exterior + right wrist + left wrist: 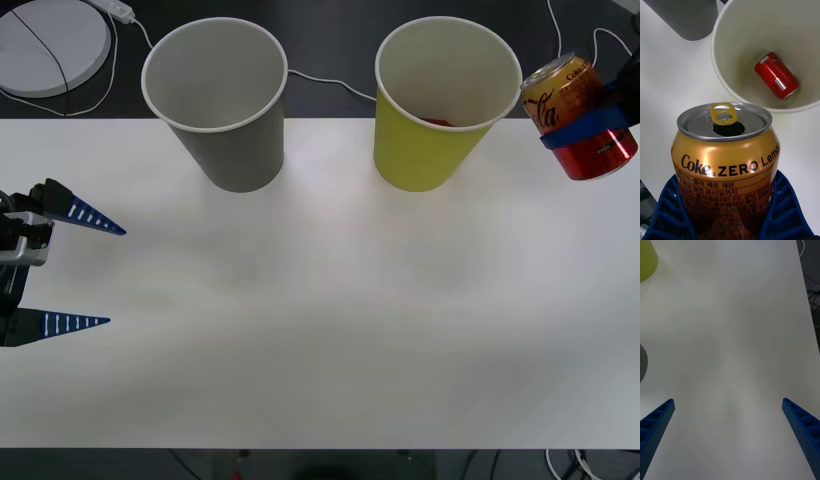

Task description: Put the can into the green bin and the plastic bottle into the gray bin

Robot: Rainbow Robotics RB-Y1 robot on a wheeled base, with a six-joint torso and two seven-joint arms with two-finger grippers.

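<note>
Right gripper [592, 128]: clenched on the can [580, 118], blue fingers [784, 210] pressing its lower body from both sides; held in the air at the far right, just beside the green bin [440, 105].
Can, front view: gold and red body tilted, top leaning toward the green bin, clear of the rim.
Can, right wrist view: pull-tab top [723, 113] already opened; label reads "Coke ZERO Lemon".
Green bin, front view: only a sliver of red shows inside.
Green bin, right wrist view: a second red can [776, 75] lies on its side on the bin floor.
Gray bin [220, 100]: stands upright on the table [330, 300], left of the green bin, apart from it.
Left gripper [66, 270]: released, fingers spread wide, near the table's left edge, well apart from both bins.
</note>
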